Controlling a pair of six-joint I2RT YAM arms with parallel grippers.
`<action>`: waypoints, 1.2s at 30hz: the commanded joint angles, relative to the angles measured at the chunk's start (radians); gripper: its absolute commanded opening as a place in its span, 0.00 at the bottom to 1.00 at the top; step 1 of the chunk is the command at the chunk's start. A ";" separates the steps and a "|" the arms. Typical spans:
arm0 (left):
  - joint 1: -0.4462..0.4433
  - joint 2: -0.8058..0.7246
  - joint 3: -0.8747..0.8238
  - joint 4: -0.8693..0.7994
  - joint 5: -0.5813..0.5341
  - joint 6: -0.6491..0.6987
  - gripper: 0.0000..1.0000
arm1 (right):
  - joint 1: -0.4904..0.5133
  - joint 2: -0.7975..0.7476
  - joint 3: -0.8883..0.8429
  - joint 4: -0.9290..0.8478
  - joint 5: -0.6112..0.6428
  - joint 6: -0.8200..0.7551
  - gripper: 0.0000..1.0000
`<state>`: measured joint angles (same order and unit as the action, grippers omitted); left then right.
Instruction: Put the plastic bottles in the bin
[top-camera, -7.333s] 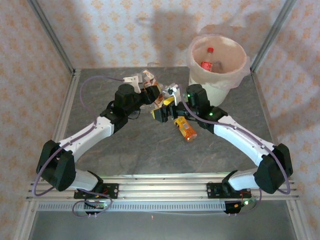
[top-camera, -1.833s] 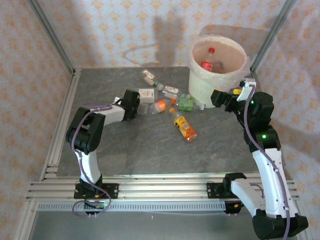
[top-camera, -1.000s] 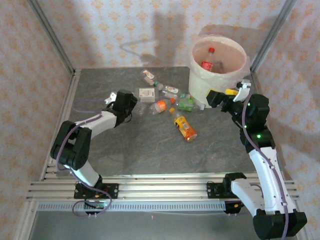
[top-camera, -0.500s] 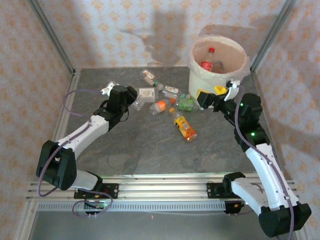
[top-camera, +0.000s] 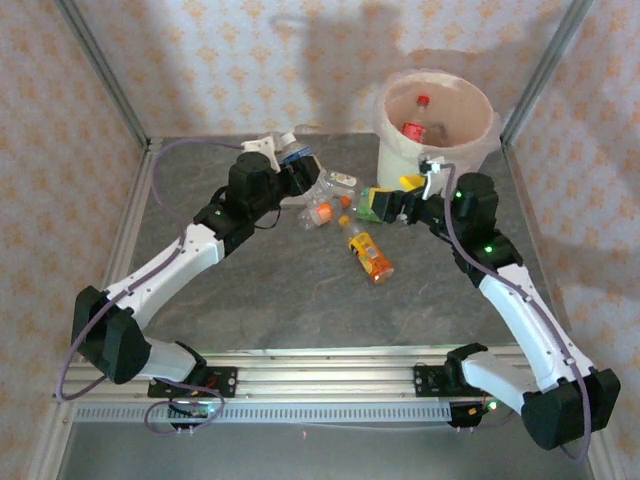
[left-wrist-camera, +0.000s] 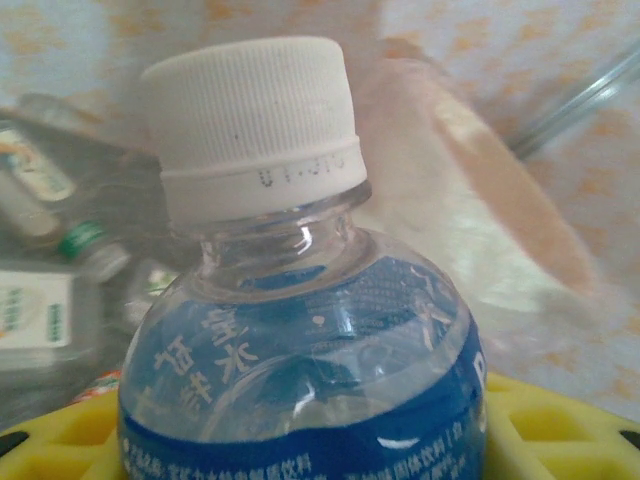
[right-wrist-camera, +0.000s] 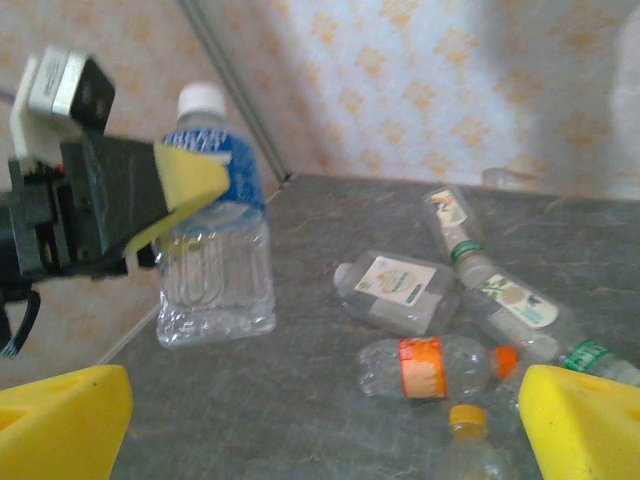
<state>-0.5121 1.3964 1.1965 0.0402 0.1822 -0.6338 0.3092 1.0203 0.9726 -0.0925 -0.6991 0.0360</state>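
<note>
Top external view has the left gripper (top-camera: 297, 168) clamped on a blue-label bottle (top-camera: 294, 156) at 11 o'clock, so I reckon next it needs carrying to the bin (top-camera: 388, 120) at 1 o'clock, while the right gripper (top-camera: 385, 205) hangs wide open by the loose bottles (top-camera: 322, 212).

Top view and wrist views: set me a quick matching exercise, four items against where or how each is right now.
1. blue-label bottle
2. red-capped bottle
3. yellow-capped orange bottle
4. right tool

A. inside the bin
B. open, beside the bin
C. lying on the table
D. gripped by the left tool

Pairs: 1-D, 2-A, 3-C, 4-B.
</note>
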 joint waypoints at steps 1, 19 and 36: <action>-0.003 0.022 0.031 0.076 0.129 0.044 0.52 | 0.048 0.019 0.059 -0.052 -0.042 -0.075 0.99; -0.016 0.071 0.047 0.237 0.387 0.011 0.53 | 0.127 0.203 0.116 0.037 -0.169 0.028 0.99; -0.029 0.120 0.071 0.269 0.426 -0.013 0.53 | 0.147 0.288 0.165 0.132 -0.202 0.102 0.88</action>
<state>-0.5343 1.5085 1.2209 0.2623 0.5671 -0.6392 0.4519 1.3087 1.0996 -0.0147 -0.8913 0.1184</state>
